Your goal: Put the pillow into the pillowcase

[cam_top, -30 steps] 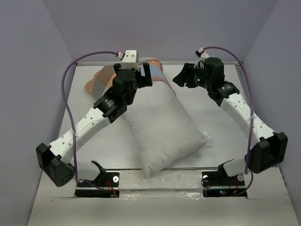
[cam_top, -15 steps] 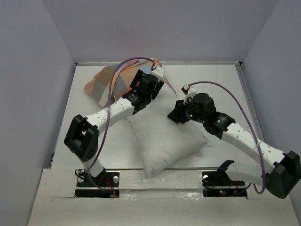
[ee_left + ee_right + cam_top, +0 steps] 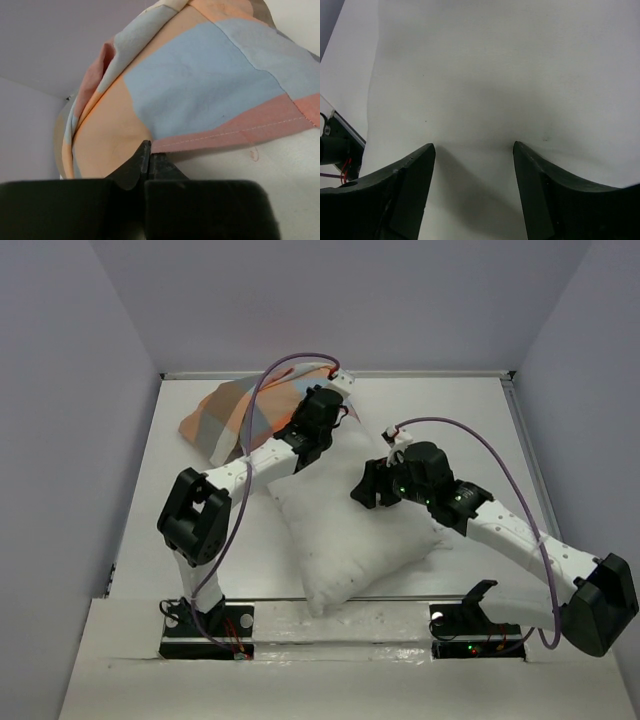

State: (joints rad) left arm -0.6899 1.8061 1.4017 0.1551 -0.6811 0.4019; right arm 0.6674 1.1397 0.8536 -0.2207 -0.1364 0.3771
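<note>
Pillow (image 3: 350,535): laid diagonally on the table (image 3: 480,430), with one corner close to the arm bases and the far end reaching the pillowcase; only plain white fabric is shown in the right wrist view.
Right gripper (image 3: 472,150): held with its fingers spread wide, low over the middle of the pillow; a shallow dent is seen in the fabric between them.
Left gripper (image 3: 146,150): fingers pressed together, with the pink hem of the pillowcase pinched at their tips, at the pillow's far end.
Pillowcase (image 3: 235,415): bunched at the far left of the table; its hem is seen lying across white pillow fabric.
</note>
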